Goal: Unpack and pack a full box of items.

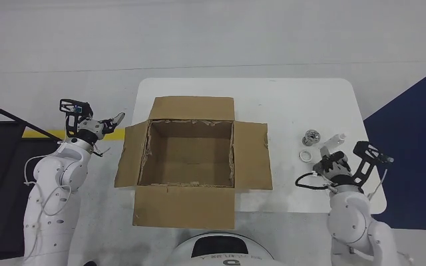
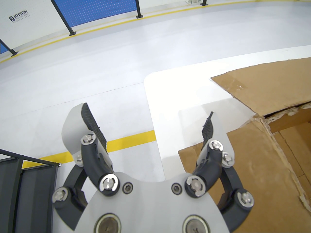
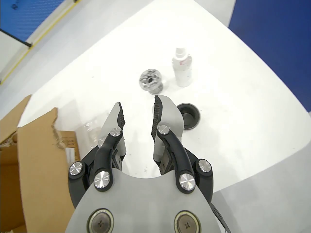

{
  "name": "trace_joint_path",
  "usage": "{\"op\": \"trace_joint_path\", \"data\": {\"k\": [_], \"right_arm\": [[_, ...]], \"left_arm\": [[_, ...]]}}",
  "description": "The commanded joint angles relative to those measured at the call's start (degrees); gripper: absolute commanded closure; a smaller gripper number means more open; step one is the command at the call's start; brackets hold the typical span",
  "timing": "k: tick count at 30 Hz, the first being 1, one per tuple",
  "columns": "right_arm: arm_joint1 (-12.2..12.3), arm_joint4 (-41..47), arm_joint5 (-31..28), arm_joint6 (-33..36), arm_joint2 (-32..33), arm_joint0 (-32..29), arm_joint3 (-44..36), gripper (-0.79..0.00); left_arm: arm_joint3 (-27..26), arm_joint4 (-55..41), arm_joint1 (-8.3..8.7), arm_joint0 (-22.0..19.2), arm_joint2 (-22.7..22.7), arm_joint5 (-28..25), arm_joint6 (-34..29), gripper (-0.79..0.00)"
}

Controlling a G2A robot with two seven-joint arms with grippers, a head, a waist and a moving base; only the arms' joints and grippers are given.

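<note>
An open cardboard box [image 1: 190, 156] stands on the left part of the table with its four flaps spread out; its inside looks bare. My left gripper [image 1: 113, 122] hangs off the table's left edge beside the box's left flap [image 2: 267, 88], open [image 2: 148, 112] with nothing in it. My right gripper [image 1: 329, 159] is near the table's right front, open [image 3: 138, 105] and holding nothing. Just beyond it lie a small white spray bottle [image 3: 182, 67], a shiny metal round part [image 3: 150, 81] and a black open cup [image 3: 188, 115], which sits close beside one fingertip.
The white table [image 1: 299, 100] has free room behind the box and at its far right. The box's right flap [image 3: 31, 146] lies close to my right gripper. A black frame [image 2: 14, 170] stands on the floor left of the table.
</note>
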Motion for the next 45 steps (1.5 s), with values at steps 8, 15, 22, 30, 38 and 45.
{"op": "trace_joint_path", "data": {"k": [8, 15, 22, 30, 38, 45], "right_arm": [[0.0, 4.4, -6.9, -3.3, -0.8, -2.8, 0.1, -0.785], [0.0, 4.4, -6.9, -3.3, -0.8, -2.8, 0.1, -0.785], [0.0, 4.4, -6.9, -3.3, -0.8, -2.8, 0.1, -0.785], [0.0, 4.4, -6.9, -3.3, -0.8, -2.8, 0.1, -0.785], [0.1, 6.4, -0.3, -1.6, 5.2, -2.2, 3.2, -0.785], [0.7, 4.4, 6.2, 8.7, 9.2, 1.5, 6.6, -0.785]], "left_arm": [[0.0, 0.0, 0.00, 0.0, 0.0, 0.0, 0.0, -0.785], [0.0, 0.0, 0.00, 0.0, 0.0, 0.0, 0.0, -0.785], [0.0, 0.0, 0.00, 0.0, 0.0, 0.0, 0.0, -0.785], [0.0, 0.0, 0.00, 0.0, 0.0, 0.0, 0.0, -0.785], [0.0, 0.0, 0.00, 0.0, 0.0, 0.0, 0.0, -0.785], [0.0, 0.0, 0.00, 0.0, 0.0, 0.0, 0.0, -0.785]]}}
